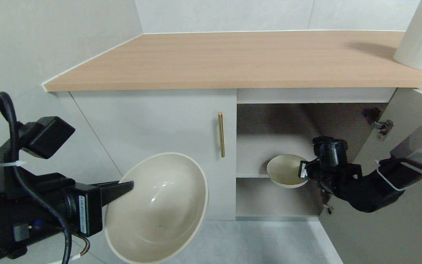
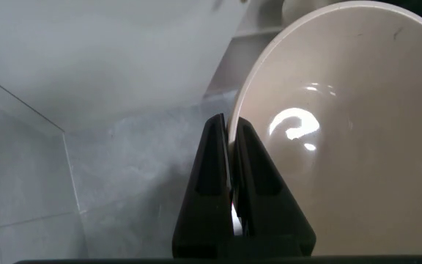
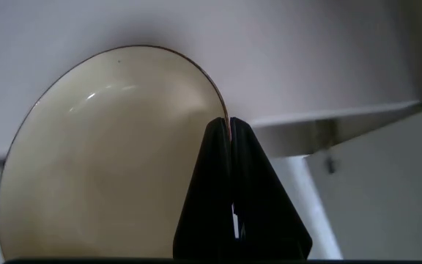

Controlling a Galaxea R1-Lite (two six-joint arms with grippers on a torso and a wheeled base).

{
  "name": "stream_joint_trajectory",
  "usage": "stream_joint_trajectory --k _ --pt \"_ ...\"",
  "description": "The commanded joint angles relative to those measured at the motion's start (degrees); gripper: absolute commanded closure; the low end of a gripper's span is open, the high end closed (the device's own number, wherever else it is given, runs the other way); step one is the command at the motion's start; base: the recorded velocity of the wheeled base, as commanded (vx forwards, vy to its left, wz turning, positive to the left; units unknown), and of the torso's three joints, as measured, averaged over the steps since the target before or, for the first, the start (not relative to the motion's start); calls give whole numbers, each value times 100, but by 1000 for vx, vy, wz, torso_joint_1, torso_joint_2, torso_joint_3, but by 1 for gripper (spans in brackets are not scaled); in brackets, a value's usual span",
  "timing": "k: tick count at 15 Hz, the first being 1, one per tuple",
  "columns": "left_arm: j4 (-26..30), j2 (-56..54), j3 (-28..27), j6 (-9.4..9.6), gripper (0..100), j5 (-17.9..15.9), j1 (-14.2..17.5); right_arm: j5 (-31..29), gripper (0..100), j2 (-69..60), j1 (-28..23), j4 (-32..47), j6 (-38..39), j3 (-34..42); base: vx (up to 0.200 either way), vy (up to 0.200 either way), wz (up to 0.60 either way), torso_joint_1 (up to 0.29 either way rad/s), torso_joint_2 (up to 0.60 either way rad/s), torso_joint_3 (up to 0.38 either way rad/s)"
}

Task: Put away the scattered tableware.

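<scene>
Pale-wood desk against tiled walls — white cabinet beneath stands open; left gripper fingers clamp a large cream bowl — right gripper fingers clamp a smaller cream bowl at the shelf edge.

Soft light, glare on larger bowl

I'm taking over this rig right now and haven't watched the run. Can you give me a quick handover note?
Left gripper: fingers shut on the rim of the large bowl, which is held in front of the closed cabinet door.
Right gripper: fingers shut on the rim of the small bowl, inside the open cabinet at the shelf edge.
Done: both bowls are in hand.
Left: release the small bowl on the shelf, then probably stow the large bowl.
</scene>
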Motion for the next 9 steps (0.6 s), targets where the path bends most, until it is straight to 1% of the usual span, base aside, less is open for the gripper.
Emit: stream_joint_trajectory --k 1,4,7,9 --pt "6 94 11 15 100 -3 -1 -133 100 474 -86 -3 1 -322 0 0 0 0 0 0" --pt "6 94 11 15 100 -11 -1 -546 100 799 -103 -20 27 -683 0 0 0 0 0 0" --pt "6 103 20 15 100 -11 -1 -607 100 879 -130 -64 45 -876 0 0 0 0 0 0" --pt "6 103 20 15 100 -11 -1 -827 100 1089 -217 -64 45 -1104 0 0 0 0 0 0"
